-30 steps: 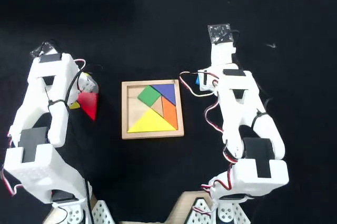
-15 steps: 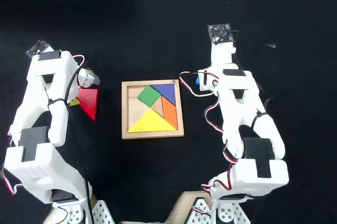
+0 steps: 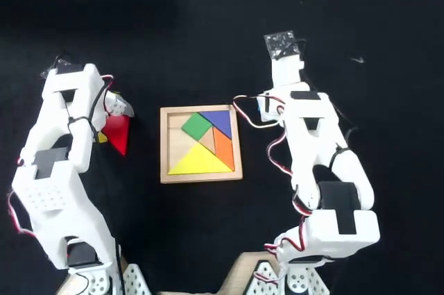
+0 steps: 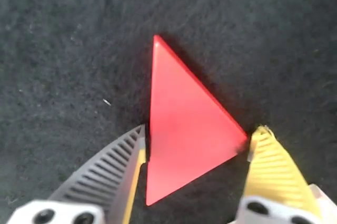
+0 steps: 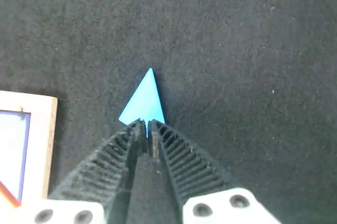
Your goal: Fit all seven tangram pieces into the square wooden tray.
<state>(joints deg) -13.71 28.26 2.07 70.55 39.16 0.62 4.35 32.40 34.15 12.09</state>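
Observation:
The square wooden tray lies mid-table and holds green, blue, orange, yellow and tan pieces. A red triangle lies flat on the black cloth left of the tray. My left gripper is open and straddles it, with the grey finger and the yellow finger close against its two sides. A small blue triangle lies right of the tray, seen beside the arm. My right gripper is shut, and its tips rest at the triangle's base and hide part of it.
Black cloth covers the table. The tray's corner is close to the blue triangle in the right wrist view. Both arm bases stand at the near edge. Open cloth lies beyond the tray and far right.
The left arm swung slightly right and toward the far side, and the red triangle shifted a little toward the far side. The right arm's wrist edged left toward the tray.

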